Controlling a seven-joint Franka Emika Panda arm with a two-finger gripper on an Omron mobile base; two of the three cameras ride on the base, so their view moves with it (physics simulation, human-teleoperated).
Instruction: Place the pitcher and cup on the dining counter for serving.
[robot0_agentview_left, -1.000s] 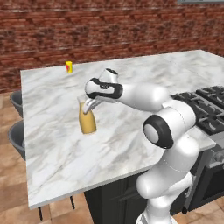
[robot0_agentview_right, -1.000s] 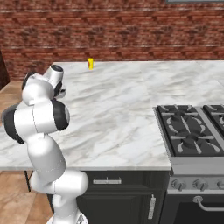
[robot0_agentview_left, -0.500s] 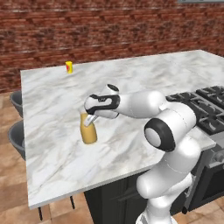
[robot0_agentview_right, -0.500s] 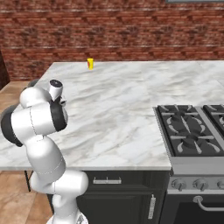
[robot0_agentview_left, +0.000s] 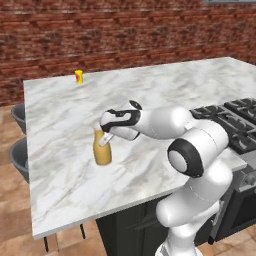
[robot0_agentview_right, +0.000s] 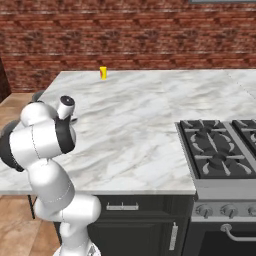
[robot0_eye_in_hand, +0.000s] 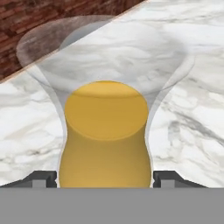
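We have the pitcher (robot0_agentview_left: 102, 149) standing upright on the dining counter (robot0_agentview_left: 60, 120), toward its near left part, and our gripper (robot0_agentview_left: 103, 140) sits at its neck. In the hand view the pitcher (robot0_eye_in_hand: 106, 135) sits between the two fingertips (robot0_eye_in_hand: 43, 178), one at 8 o'clock and the other at 4 o'clock of the picture, each just beside the amber body. So we judge the fingers to stand wide apart, around the pitcher; we cannot tell for certain whether the pads touch the glass or grip it.

The cup (robot0_agentview_left: 79, 76) stands well apart, at about 11 o'clock from the pitcher near the far edge of the counter; from the right side it (robot0_agentview_right: 103, 72) shows at 12 o'clock beyond the arm.

By our reading, the step in hand is leaving the pitcher set down. To do it well, we would open the fingers and draw the hand straight back along its own axis, keeping both fingers clear of the flared neck, since a sideways drag could tip the tall, narrow-based vessel. The counter's left edge is not far from it.
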